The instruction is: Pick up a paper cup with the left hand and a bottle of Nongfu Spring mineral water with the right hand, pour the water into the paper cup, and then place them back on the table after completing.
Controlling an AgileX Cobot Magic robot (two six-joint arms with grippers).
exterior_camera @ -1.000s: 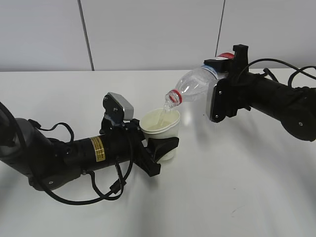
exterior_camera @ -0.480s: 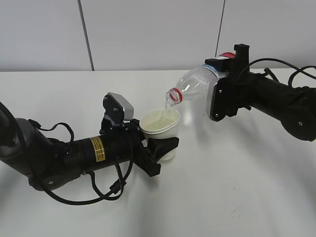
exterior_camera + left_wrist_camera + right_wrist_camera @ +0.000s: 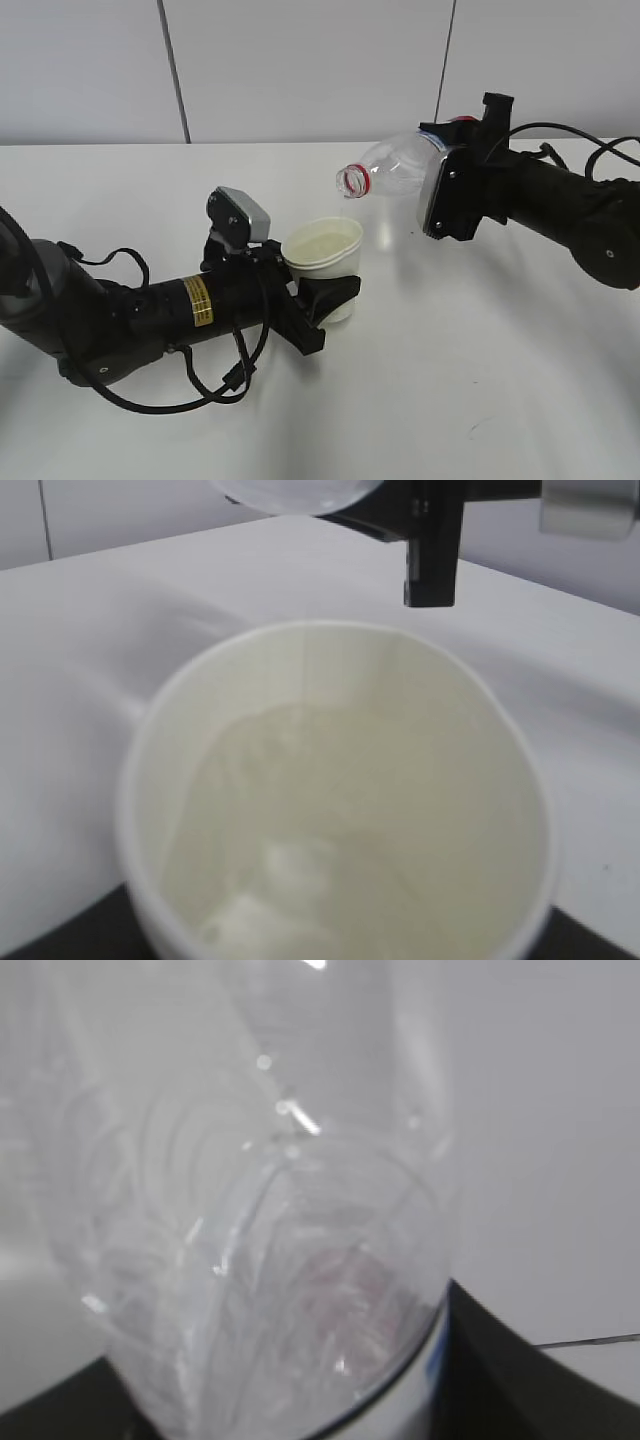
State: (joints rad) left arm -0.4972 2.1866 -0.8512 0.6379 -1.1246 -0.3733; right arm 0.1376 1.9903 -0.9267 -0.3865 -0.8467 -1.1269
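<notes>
My left gripper is shut on the white paper cup and holds it upright over the white table. In the left wrist view the cup fills the frame, with clear water inside. My right gripper is shut on the clear water bottle, which lies about level, its open red-ringed mouth pointing left, above and right of the cup. No stream falls from it. The bottle fills the right wrist view. Both grippers' fingertips are hidden in the wrist views.
A grey panelled wall stands behind the table. Black cables trail from the left arm and the right arm. The right arm's gripper body shows at the top of the left wrist view.
The right gripper has tipped the bottle back up towards level and lifted its mouth away from the cup; the stream of water has stopped. The left arm and cup have not moved.
</notes>
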